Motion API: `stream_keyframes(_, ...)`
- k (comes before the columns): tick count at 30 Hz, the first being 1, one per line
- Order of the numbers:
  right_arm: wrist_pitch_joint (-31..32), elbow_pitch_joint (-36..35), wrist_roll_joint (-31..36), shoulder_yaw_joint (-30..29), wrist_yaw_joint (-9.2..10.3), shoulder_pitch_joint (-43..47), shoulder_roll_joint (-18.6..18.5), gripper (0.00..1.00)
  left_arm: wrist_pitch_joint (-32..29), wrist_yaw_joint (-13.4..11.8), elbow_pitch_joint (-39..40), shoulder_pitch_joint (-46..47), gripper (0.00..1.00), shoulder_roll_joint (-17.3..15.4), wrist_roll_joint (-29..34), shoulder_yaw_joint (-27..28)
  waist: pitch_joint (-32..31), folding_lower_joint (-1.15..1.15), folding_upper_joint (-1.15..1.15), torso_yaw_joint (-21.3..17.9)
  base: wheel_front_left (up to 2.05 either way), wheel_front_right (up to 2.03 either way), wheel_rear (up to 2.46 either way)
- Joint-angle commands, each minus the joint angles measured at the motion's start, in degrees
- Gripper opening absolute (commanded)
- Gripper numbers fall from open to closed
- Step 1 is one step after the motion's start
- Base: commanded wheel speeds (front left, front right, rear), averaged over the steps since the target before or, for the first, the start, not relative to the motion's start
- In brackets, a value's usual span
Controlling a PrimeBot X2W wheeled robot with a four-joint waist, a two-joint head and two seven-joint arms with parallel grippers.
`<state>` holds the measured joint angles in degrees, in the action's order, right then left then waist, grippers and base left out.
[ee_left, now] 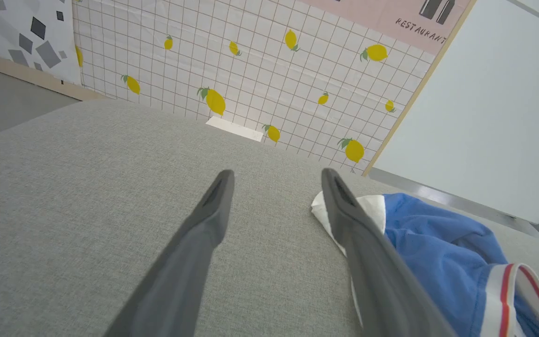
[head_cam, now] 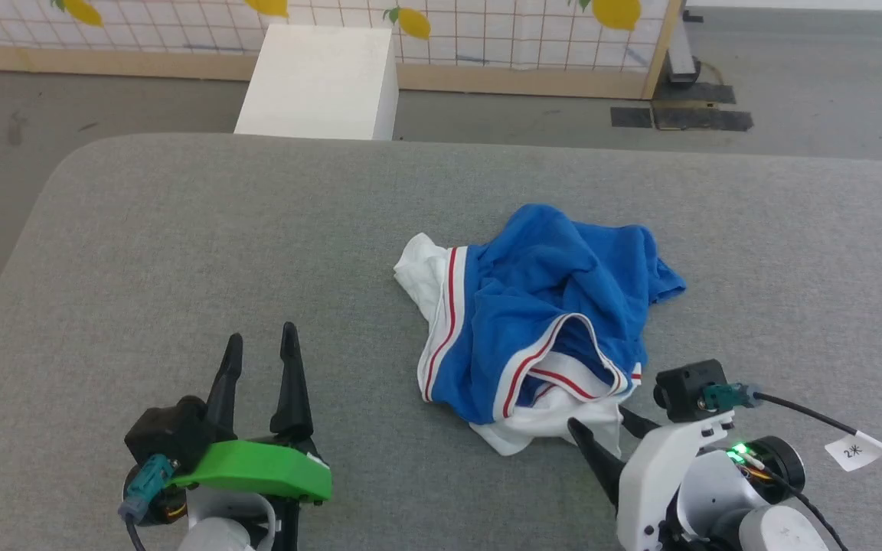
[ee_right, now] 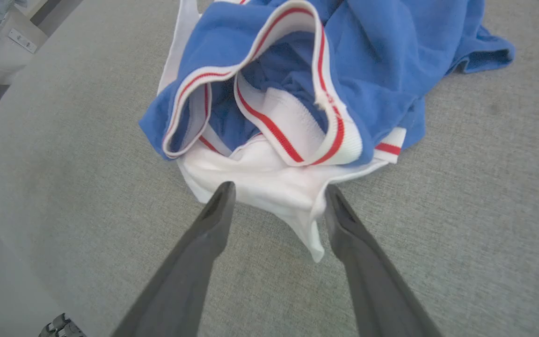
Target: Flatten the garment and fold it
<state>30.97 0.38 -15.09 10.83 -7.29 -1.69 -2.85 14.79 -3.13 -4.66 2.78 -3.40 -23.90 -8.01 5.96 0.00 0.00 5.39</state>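
The garment (head_cam: 540,321) lies crumpled on the grey table (head_cam: 181,245), right of centre: bright blue cloth with white parts and red-and-white striped trim. Its striped leg opening (ee_right: 297,140) gapes toward my right gripper. That right gripper (head_cam: 598,419) sits at the garment's near edge, open, its two fingertips (ee_right: 225,196) on either side of a white flap of cloth (ee_right: 279,187). My left gripper (head_cam: 261,337) is open and empty over bare table, to the left of the garment. In the left wrist view the garment (ee_left: 438,248) lies just beyond the left gripper's (ee_left: 277,172) right finger.
A white box (head_cam: 318,80) stands on the floor past the table's far edge, in front of a lemon-patterned wall panel (head_cam: 487,30). The table's left corner (head_cam: 66,164) is rounded. A black cable with a paper tag (head_cam: 854,450) trails from my right wrist.
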Motion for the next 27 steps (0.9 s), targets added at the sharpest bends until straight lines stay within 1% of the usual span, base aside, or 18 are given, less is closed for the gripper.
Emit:
stream_keyframes(1, -0.43, 0.27, 0.18, 0.26, -0.20, -1.05, -0.03, 0.00, 0.20, 0.32, -0.20, 0.89, 1.00, 0.29, 0.41, 0.26, 0.53, 0.00, 0.00, 0.55, 0.00, 0.00, 0.00)
stream_keyframes(5, -0.95, 0.54, 0.25, 0.26, -0.20, -1.30, -0.03, 0.00, 0.20, 0.70, -0.54, 0.98, 1.00, 0.43, 0.66, 0.46, 0.71, 0.00, 0.00, 0.59, 0.00, 0.00, 0.00)
stream_keyframes(9, -1.09, -0.87, -0.11, -2.59, -0.20, -0.27, -0.17, 0.00, 0.20, 1.26, -1.08, 0.92, 1.00, 0.49, 0.50, 0.25, 0.26, 0.00, 0.00, 0.21, 0.00, 0.00, 0.00)
stream_keyframes(11, -0.86, -2.09, -0.11, -5.36, -0.20, 0.66, -0.69, 0.00, 0.20, 1.33, -1.26, 0.96, 1.00, 0.50, -0.01, -0.05, 0.06, 0.00, 0.00, -0.20, 0.00, 0.00, 0.00)
stream_keyframes(15, -0.46, -3.37, 0.57, -13.54, -0.20, 2.05, -1.67, 0.00, 0.20, 1.42, -2.12, 1.31, 1.00, 0.51, -0.83, -1.26, -0.20, 0.00, 0.00, -1.32, 0.00, 0.00, 0.00)
stream_keyframes(19, -0.77, -2.53, 2.21, -22.72, -0.20, 1.73, -1.53, 0.00, 0.20, 1.16, -4.09, 2.52, 1.00, 0.51, -2.42, -2.74, -0.24, 0.00, 0.00, -2.64, 0.00, 0.00, 0.00)
stream_keyframes(21, -0.78, -1.82, 3.11, -25.46, -0.20, 1.49, -1.34, 0.00, -0.20, 0.91, -5.54, 3.76, 1.00, 0.51, -3.52, -3.92, -0.12, 0.00, 0.00, -3.04, 0.00, 0.00, 0.00)
stream_keyframes(24, -1.01, -1.04, 3.25, -27.66, -0.20, 0.96, -0.90, 0.00, -4.25, 0.02, -8.13, 7.82, 1.00, 0.52, -5.77, -6.77, 0.46, 0.00, 0.00, -3.46, 0.00, 0.00, 0.00)
stream_keyframes(26, -1.29, -0.84, 3.01, -27.95, -0.20, 0.47, -0.66, 0.00, -9.36, -1.64, -10.51, 11.73, 1.00, 0.52, -6.87, -8.68, 1.05, 0.00, 0.00, -3.78, 0.00, 0.00, 0.00)
stream_keyframes(27, -1.38, -0.79, 2.80, -27.69, -0.20, 0.19, -0.54, 0.00, -13.36, -3.33, -12.39, 13.91, 1.00, 0.52, -8.02, -9.42, 1.40, 0.00, 0.00, -4.06, 0.00, 0.00, 0.00)
